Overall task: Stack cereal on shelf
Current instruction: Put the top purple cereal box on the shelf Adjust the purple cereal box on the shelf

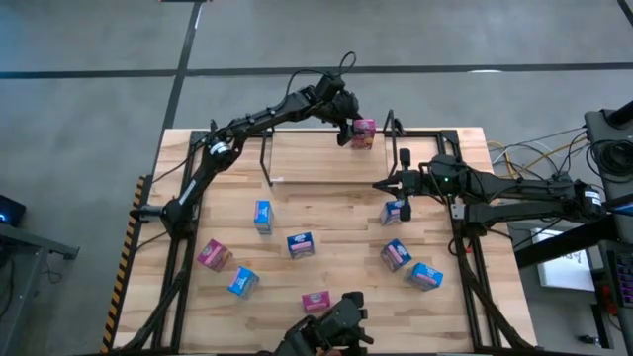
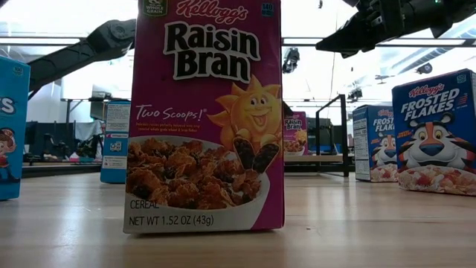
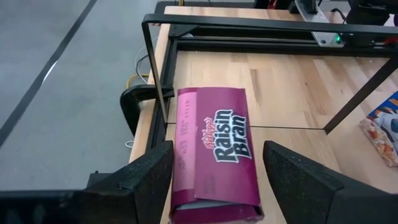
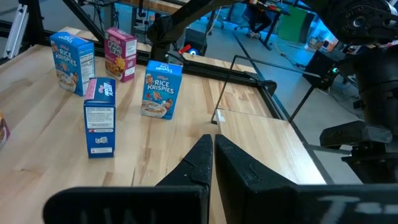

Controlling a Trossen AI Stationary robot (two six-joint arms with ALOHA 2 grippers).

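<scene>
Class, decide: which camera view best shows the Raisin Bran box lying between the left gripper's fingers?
The left wrist view: the Raisin Bran box fills it, label readable. The high view shows only a small pink box, and the low view a tiny distant one. The right wrist view misses it.

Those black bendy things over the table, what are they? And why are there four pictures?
They are two robot arms, each ending in a two-finger end effector. One picture looks down from above, one sits at table height, and one camera rides on each wrist. Small cereal boxes stand scattered on the wooden table, some blue, some pink. The left end effector is at the far edge, its fingers spread on either side of a pink Raisin Bran box by the thin black shelf; whether it is gripped I cannot tell. The right end effector hangs shut and empty over the table.
</scene>
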